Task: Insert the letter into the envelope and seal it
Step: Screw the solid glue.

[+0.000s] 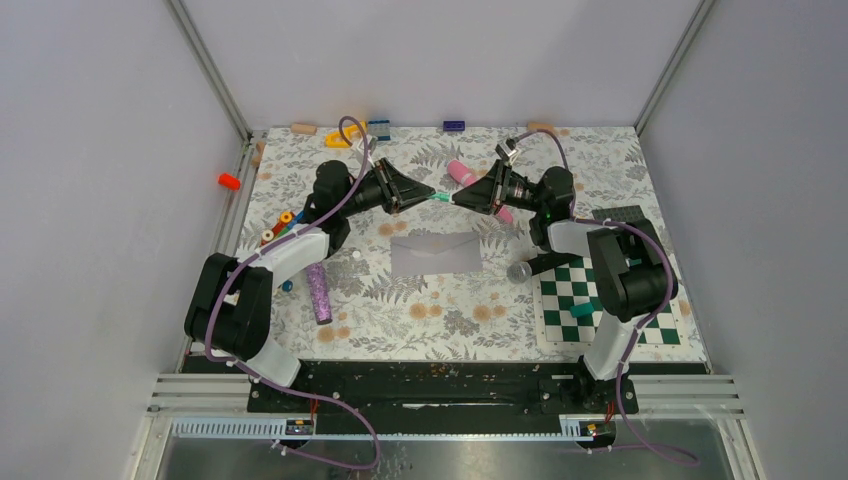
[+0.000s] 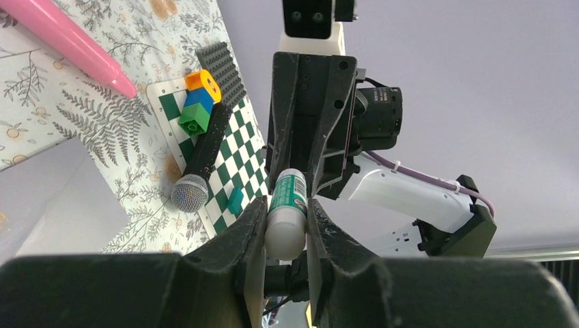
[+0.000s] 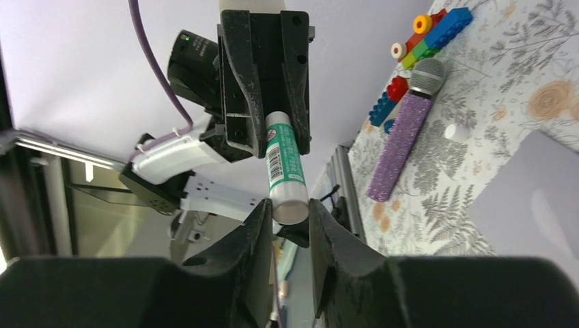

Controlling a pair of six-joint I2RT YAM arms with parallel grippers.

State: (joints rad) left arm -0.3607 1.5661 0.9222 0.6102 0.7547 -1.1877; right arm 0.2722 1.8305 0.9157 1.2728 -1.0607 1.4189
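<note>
A white-and-green glue stick [image 1: 444,198] hangs level in the air above the far middle of the table, held from both ends. My left gripper [image 1: 431,196] is shut on one end [image 2: 287,219]. My right gripper [image 1: 459,200] faces it, and its fingertips press the sides of the other end [image 3: 287,205]. The pale grey-lavender envelope [image 1: 435,253] lies flat on the floral cloth just in front of both grippers, and its corner shows in the right wrist view [image 3: 529,198]. The letter is not in view.
A pink marker [image 1: 462,173] lies behind the grippers. A purple glitter microphone [image 1: 319,292] and toy bricks [image 1: 280,225] lie on the left. A green-and-white checkerboard mat [image 1: 655,330] and a black microphone [image 1: 518,270] are on the right. Small items line the back edge.
</note>
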